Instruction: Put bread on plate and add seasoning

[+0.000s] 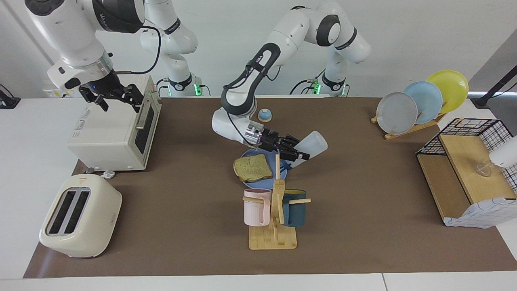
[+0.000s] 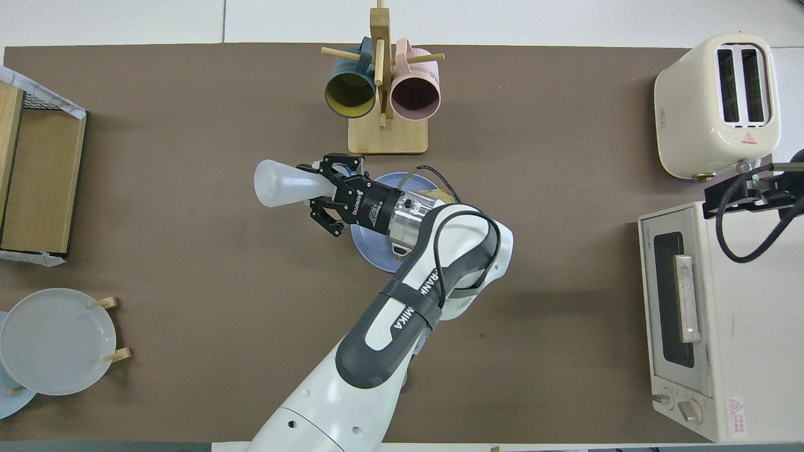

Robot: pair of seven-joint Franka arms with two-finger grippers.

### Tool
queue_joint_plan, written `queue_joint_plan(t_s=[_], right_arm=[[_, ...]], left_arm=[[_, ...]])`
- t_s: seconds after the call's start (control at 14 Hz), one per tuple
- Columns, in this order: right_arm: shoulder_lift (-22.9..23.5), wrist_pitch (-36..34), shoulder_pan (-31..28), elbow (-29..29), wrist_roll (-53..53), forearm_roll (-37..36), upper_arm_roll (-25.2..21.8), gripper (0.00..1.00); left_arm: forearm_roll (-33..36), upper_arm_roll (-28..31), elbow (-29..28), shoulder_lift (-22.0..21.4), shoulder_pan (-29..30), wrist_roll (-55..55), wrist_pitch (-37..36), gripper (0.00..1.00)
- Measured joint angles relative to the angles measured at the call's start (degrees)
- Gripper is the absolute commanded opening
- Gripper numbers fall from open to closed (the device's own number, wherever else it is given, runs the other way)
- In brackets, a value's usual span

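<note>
- Facing view: bread (image 1: 253, 167) lying flat on the blue plate (image 1: 284, 171), just nearer the robots than the wooden mug rack (image 1: 276, 210) with pink and dark teal mugs.
- Left gripper (image 1: 298, 154) over the plate's edge toward the left arm's end, fingers clamped on the neck of the seasoning bottle (image 1: 309, 146), tipped cap-down with its base raised.
- Right gripper (image 1: 117, 98) waiting over the toaster oven (image 1: 113, 131), fingers spread apart, holding nothing.
- Small blue-topped bell (image 1: 265, 115) nearer the robots than the plate.
- Overhead view: left gripper (image 2: 323, 194) seen clamped on the seasoning bottle (image 2: 282, 183), bottle body projecting past the plate (image 2: 372, 248) toward the left arm's end.
- Bread (image 2: 433, 194) mostly hidden beneath the wrist.
- Right gripper barely showing above the toaster oven (image 2: 716, 326), beside the pop-up toaster (image 2: 716, 107).
</note>
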Motion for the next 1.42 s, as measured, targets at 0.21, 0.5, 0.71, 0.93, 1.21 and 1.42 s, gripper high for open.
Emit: queue_joint_plan(t_s=[0.21,0.5,0.71,0.93,1.21,1.42], right_arm=[[0.0,0.0,0.0,0.0,0.0,0.0,0.0,1.00],[0.0,0.0,0.0,0.0,0.0,0.0,0.0,1.00],[0.0,0.0,0.0,0.0,0.0,0.0,0.0,1.00],[0.0,0.0,0.0,0.0,0.0,0.0,0.0,1.00],[0.0,0.0,0.0,0.0,0.0,0.0,0.0,1.00],[0.0,0.0,0.0,0.0,0.0,0.0,0.0,1.00]], left_arm=[[0.3,-0.2,0.0,0.0,1.4,0.0,1.1,0.00],[0.2,-0.8,0.0,0.0,-1.9,0.0,0.8,0.00],[-0.9,-0.9,0.0,0.1,-7.0,0.0,-1.3,0.00],[-2.0,-0.9,0.0,0.1,-11.0,0.0,-3.4,0.00],[-2.4,-0.5,-0.1,0.1,-10.1,0.0,-3.5,0.00],[-2.5,-0.4,-0.4,0.2,-6.8,-2.7,-3.5,0.00]])
